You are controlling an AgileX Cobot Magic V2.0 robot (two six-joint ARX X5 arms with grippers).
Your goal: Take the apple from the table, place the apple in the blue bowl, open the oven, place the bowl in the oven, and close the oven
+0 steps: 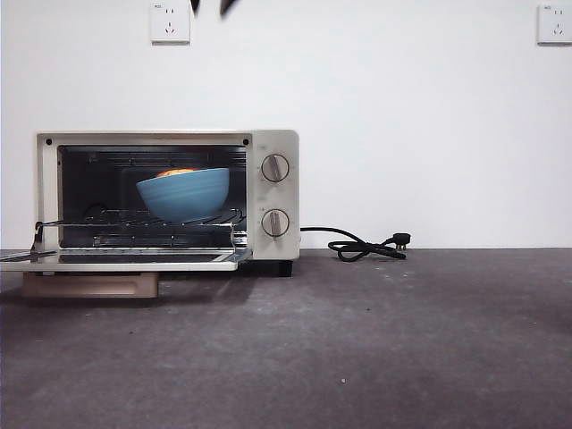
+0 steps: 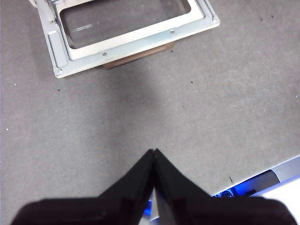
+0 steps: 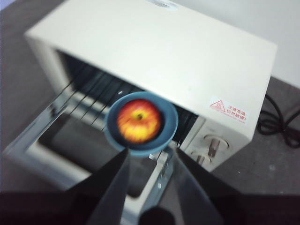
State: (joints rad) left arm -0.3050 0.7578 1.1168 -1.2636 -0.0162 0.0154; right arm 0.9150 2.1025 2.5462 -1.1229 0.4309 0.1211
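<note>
The oven (image 1: 273,143) stands at the left with its door (image 1: 116,259) folded down flat. Inside, on the wire rack (image 1: 107,219), sits the blue bowl (image 1: 183,192), and the top of the apple (image 1: 176,172) peeks over its rim. From above, the red-yellow apple (image 3: 138,120) fills the bowl (image 3: 164,136) at the oven's (image 3: 187,51) mouth. My right gripper (image 3: 150,152) hangs open above and in front of the bowl, apart from it. My left gripper (image 2: 153,151) is shut and empty over the bare table (image 2: 211,108), short of the lowered door (image 2: 126,33).
The door's tan handle (image 1: 89,284) juts out low toward the table's front. A black cord (image 1: 362,246) with its plug lies right of the oven by the wall. Black arm tips (image 1: 229,5) show at the top edge above the oven.
</note>
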